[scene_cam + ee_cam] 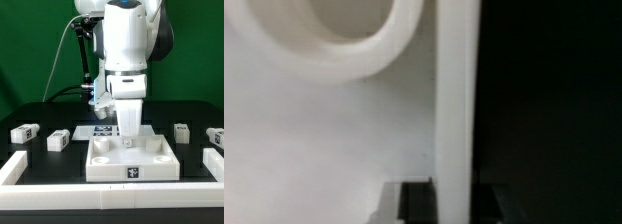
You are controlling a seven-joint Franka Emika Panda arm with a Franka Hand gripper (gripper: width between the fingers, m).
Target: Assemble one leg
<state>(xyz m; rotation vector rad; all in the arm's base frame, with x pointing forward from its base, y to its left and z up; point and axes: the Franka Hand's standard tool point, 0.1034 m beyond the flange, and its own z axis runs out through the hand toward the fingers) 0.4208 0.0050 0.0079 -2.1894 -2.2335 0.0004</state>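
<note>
On my feed's far left a leg [25,131] lies on the black table, and a second leg [57,140] lies just right of it. At centre the arm hangs straight down, its gripper [128,138] lowered onto the rear half of the white tray-like piece [105,168]. Its fingers are nearly closed, most likely holding something. The wrist view shows only one round recess [349,30] of that piece. To the right lie a third leg [181,131] and a fourth leg [214,136].

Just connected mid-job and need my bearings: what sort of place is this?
Probably a robotics lab test bench: a green backdrop curtain, a black table fenced by white rails, and tagged legs laid out.
</note>
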